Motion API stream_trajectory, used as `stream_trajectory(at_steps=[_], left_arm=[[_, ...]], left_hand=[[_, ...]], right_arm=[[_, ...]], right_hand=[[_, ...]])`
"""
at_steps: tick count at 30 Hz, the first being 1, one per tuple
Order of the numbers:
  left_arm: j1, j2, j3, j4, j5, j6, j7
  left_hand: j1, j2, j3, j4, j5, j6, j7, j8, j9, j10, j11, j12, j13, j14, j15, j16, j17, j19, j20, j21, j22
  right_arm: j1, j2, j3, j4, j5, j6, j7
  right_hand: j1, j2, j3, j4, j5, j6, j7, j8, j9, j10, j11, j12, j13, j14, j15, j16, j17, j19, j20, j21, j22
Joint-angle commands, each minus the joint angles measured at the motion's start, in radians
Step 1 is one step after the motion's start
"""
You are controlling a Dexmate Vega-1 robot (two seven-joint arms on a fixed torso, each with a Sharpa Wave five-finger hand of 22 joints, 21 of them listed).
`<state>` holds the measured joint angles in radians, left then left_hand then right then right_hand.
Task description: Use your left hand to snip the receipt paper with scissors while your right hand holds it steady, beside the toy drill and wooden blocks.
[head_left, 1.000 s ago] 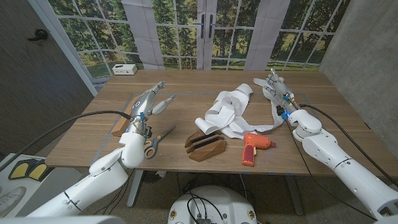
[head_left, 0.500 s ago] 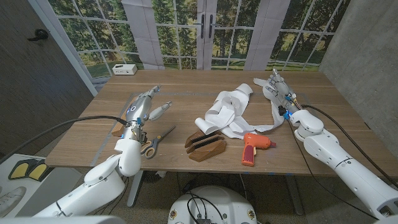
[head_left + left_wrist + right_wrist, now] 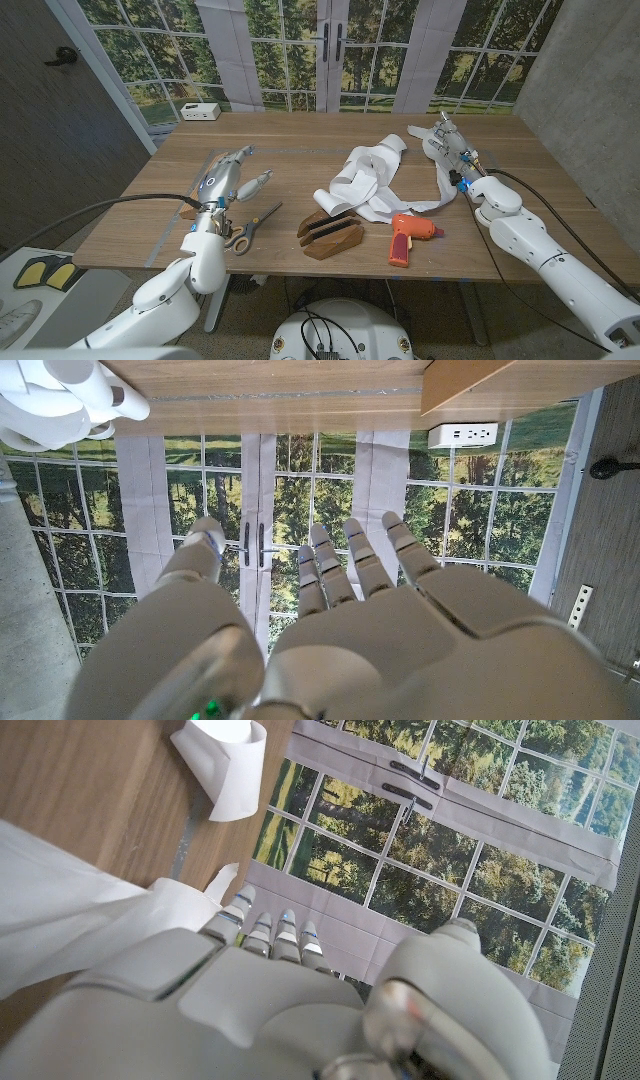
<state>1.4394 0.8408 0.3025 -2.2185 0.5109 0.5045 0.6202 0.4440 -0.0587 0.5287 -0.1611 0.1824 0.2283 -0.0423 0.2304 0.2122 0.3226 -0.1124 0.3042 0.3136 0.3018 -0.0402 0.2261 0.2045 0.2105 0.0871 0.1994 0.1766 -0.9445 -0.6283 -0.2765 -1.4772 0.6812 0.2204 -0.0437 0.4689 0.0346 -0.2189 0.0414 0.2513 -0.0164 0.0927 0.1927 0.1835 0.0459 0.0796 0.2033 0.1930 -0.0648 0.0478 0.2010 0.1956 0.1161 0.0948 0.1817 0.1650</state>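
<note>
Receipt paper (image 3: pixel 372 175) lies under right hand (image 3: pixel 447 143); scissors (image 3: pixel 251 226) lie untouched.

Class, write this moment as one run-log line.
left hand: open, above table, left of scissors | right hand: above receipt paper | scissors: untouched | cut: not begun

The receipt paper (image 3: pixel 372 176) is plain white on the mid-brown wood-grain table (image 3: pixel 320 135), and the toy drill (image 3: pixel 407 237) is bright orange with a dark tip. The wooden blocks (image 3: pixel 330 235) are dark reddish brown, the scissors (image 3: pixel 250 227) have tan handles, and a small white box (image 3: pixel 201 111) sits at the far edge. Both the left hand (image 3: pixel 232 172) and the right hand (image 3: pixel 447 142) are pale silver-grey
</note>
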Motion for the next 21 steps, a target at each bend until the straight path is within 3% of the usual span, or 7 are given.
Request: stream_trajectory(at_steps=[1,2,3,4,10,14,21], left_arm=[[0.032,-0.005,0.005,-0.036,0.031,0.067,-0.004],[0.033,-0.007,0.005,-0.037,0.033,0.071,-0.002],[0.032,-0.007,0.008,-0.04,0.041,0.08,-0.002],[0.032,-0.008,0.012,-0.045,0.048,0.094,-0.005],[0.044,-0.006,0.018,-0.072,0.072,0.154,-0.018],[0.05,-0.007,0.017,-0.086,0.078,0.201,-0.032],[0.045,-0.001,0.052,-0.098,0.122,0.282,-0.046]], left_hand=[[0.016,0.002,-0.008,0.002,0.002,0.008,0.004,0.007,0.009,0.0,-0.009,0.004,0.011,0.027,-0.03,0.016,0.007,0.028,0.012,0.012,0.003],[0.018,0.005,-0.011,0.004,0.002,0.021,-0.024,0.014,0.011,-0.004,-0.009,0.004,0.017,0.028,-0.03,0.017,0.009,0.033,0.017,0.012,0.004],[0.02,0.01,-0.018,0.006,0.003,0.054,-0.052,0.028,0.016,-0.008,-0.011,0.007,0.027,0.04,-0.028,0.025,0.015,0.041,0.045,0.015,0.006],[0.022,0.013,-0.02,0.007,0.003,0.068,-0.063,0.034,0.018,-0.009,-0.013,0.008,0.032,0.049,-0.031,0.031,0.018,0.046,0.056,0.016,0.007],[0.024,0.019,-0.031,0.009,0.004,0.066,-0.036,0.035,0.025,0.002,-0.019,0.019,0.049,0.072,-0.025,0.047,0.027,0.058,0.069,0.02,0.01],[0.021,0.01,-0.045,0.009,0.003,0.075,-0.015,0.041,0.031,0.014,-0.02,0.031,0.067,0.107,-0.059,0.062,0.029,0.082,0.059,0.026,0.009],[0.017,0.006,-0.058,0.011,0.002,0.073,-0.01,0.042,0.035,0.035,-0.022,0.045,0.084,0.131,-0.065,0.069,0.025,0.132,0.047,0.042,0.01]], right_arm=[[0.003,0.002,0.009,0.024,0.015,0.006,0.011],[0.003,0.003,0.01,0.025,0.018,0.004,0.011],[0.004,0.004,0.01,0.027,0.019,0.003,0.01],[0.006,0.005,0.009,0.03,0.019,0.004,0.011],[0.013,0.009,0.007,0.042,0.02,0.006,0.017],[0.017,0.014,0.006,0.049,0.023,0.006,0.016],[0.025,0.021,0.0,0.062,0.022,0.009,0.022]], right_hand=[[0.015,0.003,-0.001,-0.006,-0.002,-0.005,0.0,0.0,0.006,-0.005,-0.004,0.0,0.002,-0.001,-0.005,0.0,0.0,0.005,0.004,0.006,0.004],[0.016,0.003,-0.001,-0.007,-0.002,-0.005,0.0,0.0,0.006,-0.006,-0.004,-0.001,0.002,-0.001,-0.005,0.0,0.0,0.005,0.004,0.006,0.004],[0.016,0.004,-0.001,-0.007,-0.002,-0.005,0.0,0.0,0.006,-0.005,-0.003,0.0,0.002,-0.001,-0.005,0.0,0.0,0.005,0.004,0.006,0.004],[0.017,0.004,0.0,-0.007,-0.002,-0.005,0.001,0.0,0.006,-0.006,-0.003,-0.001,0.002,-0.001,-0.005,0.0,0.0,0.005,0.004,0.006,0.004],[0.021,0.008,0.002,-0.009,-0.003,-0.006,0.001,0.001,0.006,-0.006,-0.003,-0.001,0.002,0.0,-0.001,0.0,0.0,0.004,0.004,0.006,0.004],[0.024,0.011,0.004,-0.01,-0.004,-0.005,0.003,0.002,0.006,-0.004,-0.001,0.0,0.002,0.002,0.0,0.001,0.0,0.006,0.003,0.006,0.004],[0.028,0.014,0.007,-0.012,-0.005,-0.005,0.005,0.002,0.006,-0.003,0.0,0.0,0.002,0.003,0.002,0.002,0.0,0.007,0.003,0.007,0.004]])
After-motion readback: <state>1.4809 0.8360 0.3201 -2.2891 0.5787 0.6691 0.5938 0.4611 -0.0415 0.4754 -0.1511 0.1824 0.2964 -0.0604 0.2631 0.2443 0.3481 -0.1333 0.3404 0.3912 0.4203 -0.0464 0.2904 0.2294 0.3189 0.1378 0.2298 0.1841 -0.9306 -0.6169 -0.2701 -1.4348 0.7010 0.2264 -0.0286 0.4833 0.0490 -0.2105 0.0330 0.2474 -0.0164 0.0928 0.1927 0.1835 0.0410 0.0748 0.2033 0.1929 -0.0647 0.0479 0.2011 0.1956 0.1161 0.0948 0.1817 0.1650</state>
